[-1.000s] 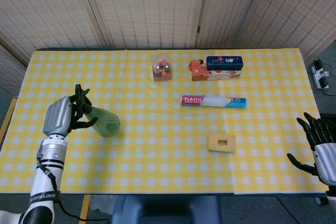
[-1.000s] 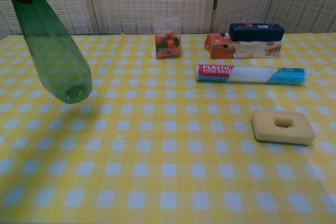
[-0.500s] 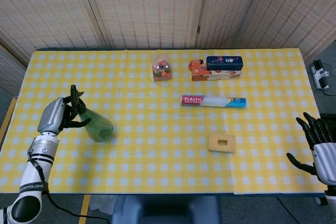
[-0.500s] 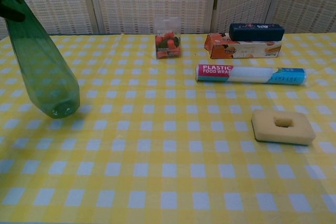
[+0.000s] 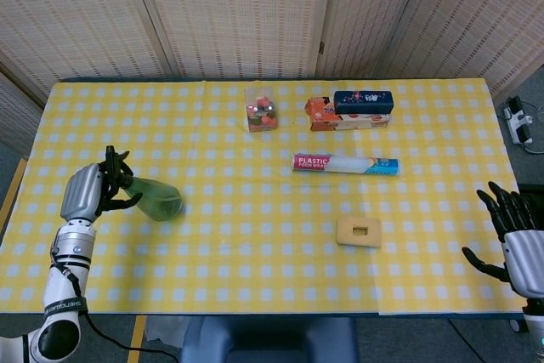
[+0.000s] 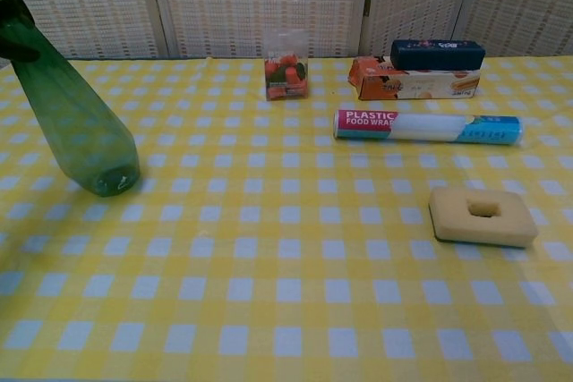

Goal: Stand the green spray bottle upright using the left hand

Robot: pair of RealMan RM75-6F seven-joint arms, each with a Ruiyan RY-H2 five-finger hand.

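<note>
The green spray bottle (image 5: 155,200) is tilted, its base low over the yellow checked tablecloth at the left side and its black nozzle up toward my left hand (image 5: 88,194), which grips the neck. In the chest view the green spray bottle (image 6: 76,123) leans from the top left corner down to its round base; only dark fingers (image 6: 18,42) of that hand show there. My right hand (image 5: 514,240) hovers open beyond the table's right front corner, fingers spread, holding nothing.
A tan sponge with a hole (image 5: 359,231) lies right of centre. A plastic wrap roll (image 5: 346,164) lies behind it. At the back stand an orange box with a dark blue box on top (image 5: 349,110) and a small clear container of red items (image 5: 262,111).
My left hand has drawn back toward the table's left edge and lowered with the bottle; the bottle's base has come down close to the cloth. The right hand has barely moved.
</note>
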